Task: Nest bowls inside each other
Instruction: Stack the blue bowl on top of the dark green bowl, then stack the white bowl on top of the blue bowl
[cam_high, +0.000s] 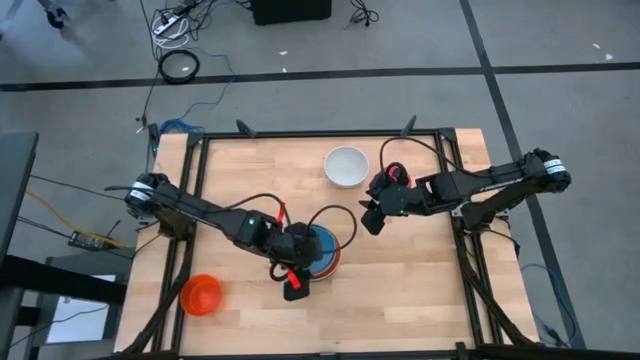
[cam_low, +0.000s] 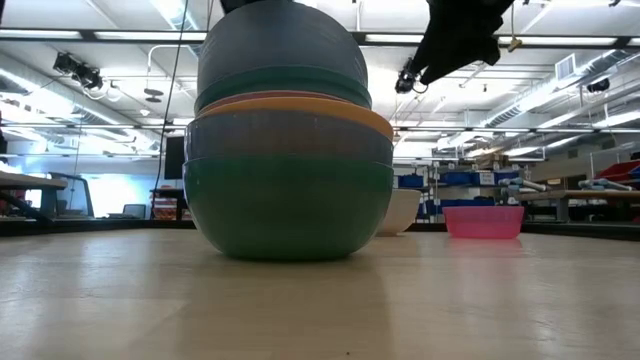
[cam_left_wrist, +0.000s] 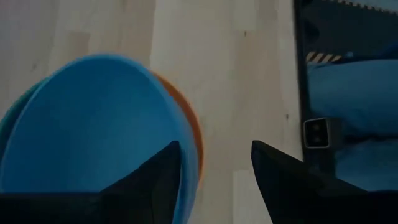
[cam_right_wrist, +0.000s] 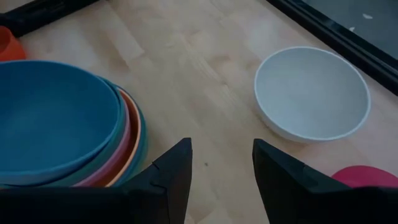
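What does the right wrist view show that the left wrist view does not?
Only the right wrist view shows the white bowl standing alone, a pink bowl's edge, and the stack's pink and teal rims. Only the left wrist view shows the left gripper, fingers open, right at the stack's edge. Both show the blue bowl topping the nested stack, with an orange rim beneath it.

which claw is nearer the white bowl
Right. The right claw hangs just beside the white bowl; the left claw is farther off, over the nested stack.
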